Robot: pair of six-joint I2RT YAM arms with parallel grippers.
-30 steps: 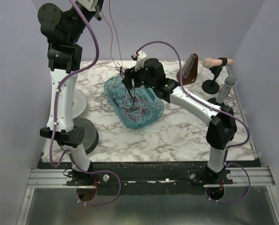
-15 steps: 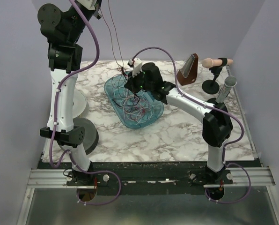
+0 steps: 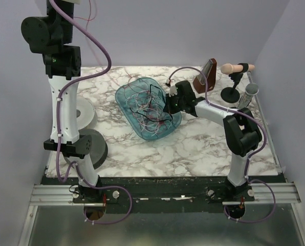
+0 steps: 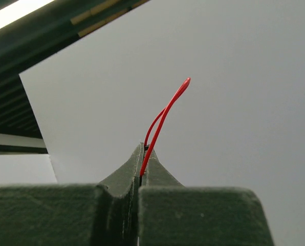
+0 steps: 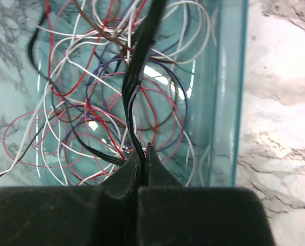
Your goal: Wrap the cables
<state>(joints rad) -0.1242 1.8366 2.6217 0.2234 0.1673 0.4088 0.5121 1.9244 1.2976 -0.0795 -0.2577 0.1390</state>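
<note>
The cables [image 3: 148, 106] are a tangle of thin red, white, black and pink loops lying in a clear teal tray [image 3: 126, 114] at the table's centre. My right gripper [image 3: 167, 106] reaches low over the tray's right side. In the right wrist view it [image 5: 144, 151] is shut on a bundle of black cables [image 5: 137, 77] that rises from the tangle [image 5: 81, 102]. My left arm is raised high at the left, with its gripper above the top view's edge. In the left wrist view that gripper [image 4: 144, 149] is shut on a thin red wire loop [image 4: 164, 115] against a grey wall.
A brown wedge-shaped metronome [image 3: 205, 77], a microphone on a black stand [image 3: 236, 69] and a tilted grey tube [image 3: 246, 97] stand at the back right. A white plate [image 3: 86, 114] and a dark disc [image 3: 94, 146] lie at the left, by the left arm. The tray's right wall [image 5: 226, 102] is beside my right fingers.
My right gripper has shut on the black cables and moved right, to the tray's right side. The left arm has swung left and higher, and its wires still hang down to the tray.
</note>
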